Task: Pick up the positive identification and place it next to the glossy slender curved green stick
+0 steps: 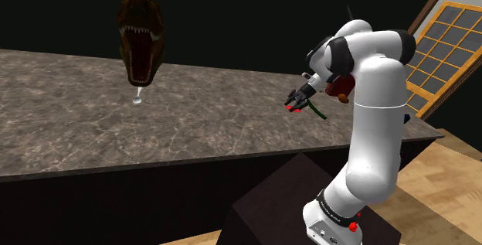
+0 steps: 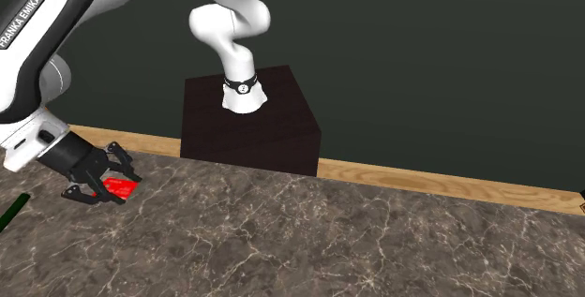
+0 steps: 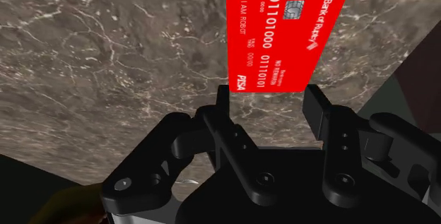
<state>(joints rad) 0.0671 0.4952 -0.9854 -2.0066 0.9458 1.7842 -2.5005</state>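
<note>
The slender glossy green stick [image 2: 11, 211] runs off the second exterior view's left edge; the black gripper [image 2: 111, 183] partly hides the flat red card [image 2: 122, 190].

House interior, room in home. Signs: long counter [image 1: 193, 120] with veined stone top, plank wood floor [image 1: 444, 182], wood-framed lattice window [image 1: 452, 35], dark painted wall [image 2: 450, 61], wooden skirting board [image 2: 422, 175].

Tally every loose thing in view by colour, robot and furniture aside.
Red: 1, the card
Green: 1, the stick
Brown: 1, the dinosaur head, a pale bit beneath it
Reddish-brown: 1, a thing partly behind the arm, kind unclear
Total: 4
</note>
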